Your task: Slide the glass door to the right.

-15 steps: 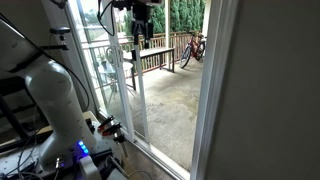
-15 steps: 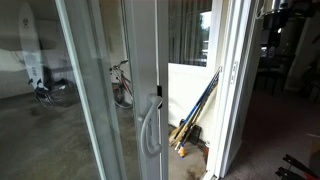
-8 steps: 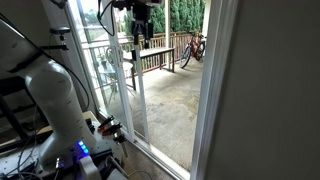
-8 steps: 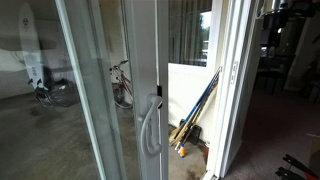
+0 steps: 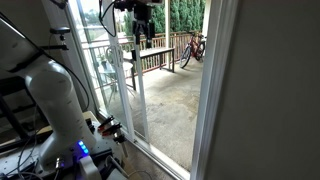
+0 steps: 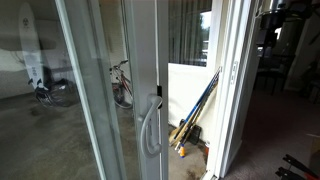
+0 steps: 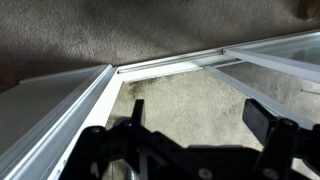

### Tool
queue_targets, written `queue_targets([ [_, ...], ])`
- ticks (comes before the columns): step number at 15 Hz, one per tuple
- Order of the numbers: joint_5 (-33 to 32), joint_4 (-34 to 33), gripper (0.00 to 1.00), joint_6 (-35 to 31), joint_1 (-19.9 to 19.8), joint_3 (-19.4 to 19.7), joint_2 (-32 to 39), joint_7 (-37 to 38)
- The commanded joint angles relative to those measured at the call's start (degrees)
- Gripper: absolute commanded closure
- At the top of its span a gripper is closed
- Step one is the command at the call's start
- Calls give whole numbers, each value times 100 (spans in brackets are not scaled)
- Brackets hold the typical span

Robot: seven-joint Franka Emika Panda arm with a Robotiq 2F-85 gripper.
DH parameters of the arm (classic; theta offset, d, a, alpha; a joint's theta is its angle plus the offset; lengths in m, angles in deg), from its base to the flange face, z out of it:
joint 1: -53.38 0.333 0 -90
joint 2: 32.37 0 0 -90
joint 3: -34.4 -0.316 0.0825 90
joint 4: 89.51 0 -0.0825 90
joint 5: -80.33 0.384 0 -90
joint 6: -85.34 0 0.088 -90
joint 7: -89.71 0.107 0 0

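The glass door's slim white stile [image 5: 131, 95] stands upright in the middle of the opening. In an exterior view the stile [image 6: 146, 70] carries a curved white handle [image 6: 150, 124]. My gripper [image 5: 141, 38] hangs high up, in front of the doorway, with its fingers pointing down. I cannot tell whether it touches the door. In the wrist view my gripper [image 7: 203, 116] is open and empty, and its dark fingers [image 7: 268, 121] stand wide apart over grey concrete. A white frame rail [image 7: 62, 112] runs past on the left.
The white robot arm [image 5: 55, 90] fills the left side, with cables at its base. A wide white jamb [image 5: 210, 100] bounds the opening. Outside are a concrete patio, a wooden railing and a bicycle [image 5: 194, 47]. Long poles [image 6: 195, 108] lean by the wall.
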Motion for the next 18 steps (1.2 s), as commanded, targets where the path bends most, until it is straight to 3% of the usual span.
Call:
queue_targets([
  [1, 282, 210, 0, -1144, 182, -143, 301, -247],
  [7, 1098, 519, 0, -2970, 774, -295, 1176, -890],
  [12, 1785, 786, 0, -4168, 1140, -259, 1733, -2163],
  [18, 3249, 794, 0, -5159, 1541, -274, 2259, -4271],
])
